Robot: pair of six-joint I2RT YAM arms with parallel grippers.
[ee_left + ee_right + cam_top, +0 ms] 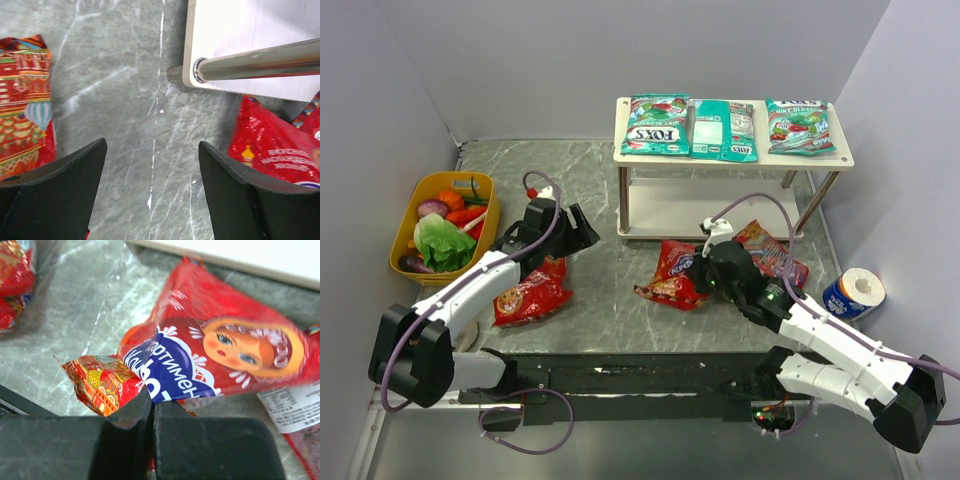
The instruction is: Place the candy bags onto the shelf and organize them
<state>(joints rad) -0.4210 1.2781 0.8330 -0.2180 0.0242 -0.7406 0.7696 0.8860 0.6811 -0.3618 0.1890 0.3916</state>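
Note:
Three teal-green candy bags (723, 128) lie side by side on the top board of the shelf (840, 157). My right gripper (703, 268) is shut on the edge of a red candy bag with a blue label and a doll face (210, 355), in front of the shelf (280, 257); the bag (672, 274) is crumpled by the grip. Another red bag (772, 256) lies right of it, partly under my arm. A third red bag (530, 292) lies under my left arm. My left gripper (582, 232) is open and empty above the tabletop, near the shelf's left leg (250, 62).
A yellow tub of toy vegetables (444, 222) stands at the left. A blue and white roll (853, 291) stands at the right, near the wall. The shelf's lower board (670, 212) is bare. Grey walls close in both sides and the back.

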